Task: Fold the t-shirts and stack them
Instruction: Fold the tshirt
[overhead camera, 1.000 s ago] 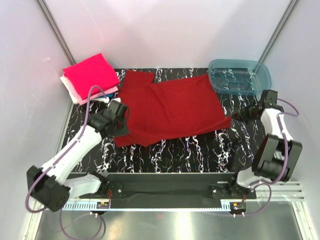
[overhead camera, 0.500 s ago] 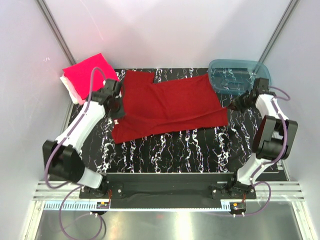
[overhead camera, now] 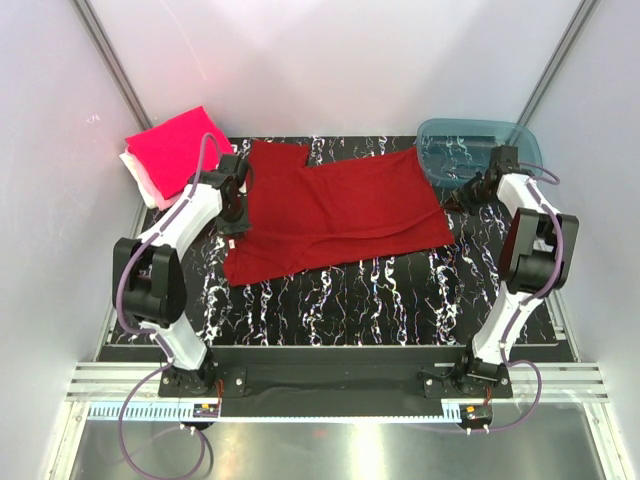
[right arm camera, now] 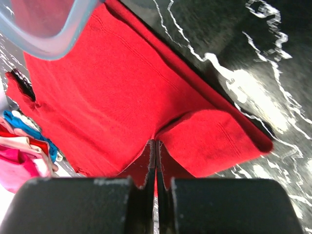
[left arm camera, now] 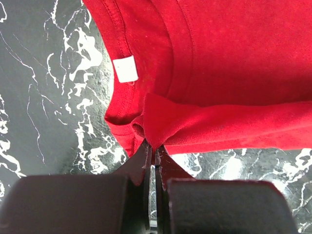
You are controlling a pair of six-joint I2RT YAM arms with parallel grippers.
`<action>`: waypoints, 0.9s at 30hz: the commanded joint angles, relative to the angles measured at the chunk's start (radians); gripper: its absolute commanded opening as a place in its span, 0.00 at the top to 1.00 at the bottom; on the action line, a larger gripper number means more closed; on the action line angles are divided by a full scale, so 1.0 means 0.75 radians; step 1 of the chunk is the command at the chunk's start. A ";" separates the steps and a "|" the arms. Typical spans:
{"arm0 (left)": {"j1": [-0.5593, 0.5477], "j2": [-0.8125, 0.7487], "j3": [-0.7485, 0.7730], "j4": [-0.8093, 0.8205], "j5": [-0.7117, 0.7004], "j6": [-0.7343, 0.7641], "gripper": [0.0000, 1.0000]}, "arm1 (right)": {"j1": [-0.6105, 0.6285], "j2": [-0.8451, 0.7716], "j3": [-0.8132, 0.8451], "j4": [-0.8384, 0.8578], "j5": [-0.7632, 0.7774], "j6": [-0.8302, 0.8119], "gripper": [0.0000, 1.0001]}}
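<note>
1. Bench (overhead camera: 350, 300): black top with white marbled veins. Both arms reach out over its far half.
2. Dark red t-shirt (overhead camera: 340, 210): lies spread across the middle of the bench, 1 short sleeve pointing toward the far left. A long fold line runs across it from side to side.
3. Left pincer (overhead camera: 232, 222): sits at the shirt's left edge, close to the neck opening. In the wrist view its fingers are pressed together on a small bunched fold of the red cloth. The pinched layer is doubled over the shirt below and runs off to the right.
4. White label (left arm camera: 126, 68): sewn inside the collar, facing up, just past the left pinch.
5. Right pincer (overhead camera: 458, 195): sits at the shirt's right edge, just beside the tub. In the wrist view its fingers are clamped tight on a corner flap of red cloth, which curls over the layer beneath.
6. Stack of folded t-shirts (overhead camera: 170, 150): far left corner of the bench, magenta-pink on top, pale pink and white edges below. The blue shirt (right arm camera: 19, 121) shows low in the stack in the right wrist view. The stack is just beside the red sleeve; whether they touch, cannot tell.
7. Teal plastic tub (overhead camera: 480, 150): far right corner, see-through, upright, near the shirt's far right corner.
</note>
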 commanded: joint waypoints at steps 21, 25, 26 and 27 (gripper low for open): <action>0.104 -0.283 -0.118 0.054 0.046 -0.209 0.25 | 0.013 -0.160 0.057 -0.090 0.135 -0.167 0.00; 0.104 -0.588 -0.448 0.203 0.130 -0.333 0.24 | -0.014 -0.420 -0.240 0.003 0.098 -0.169 0.00; 0.104 -0.631 -0.507 0.258 0.142 -0.352 0.22 | -0.020 -0.449 -0.346 0.030 0.096 -0.171 0.00; 0.104 -0.666 -0.613 0.283 0.140 -0.389 0.20 | -0.024 -0.480 -0.399 0.046 0.090 -0.175 0.00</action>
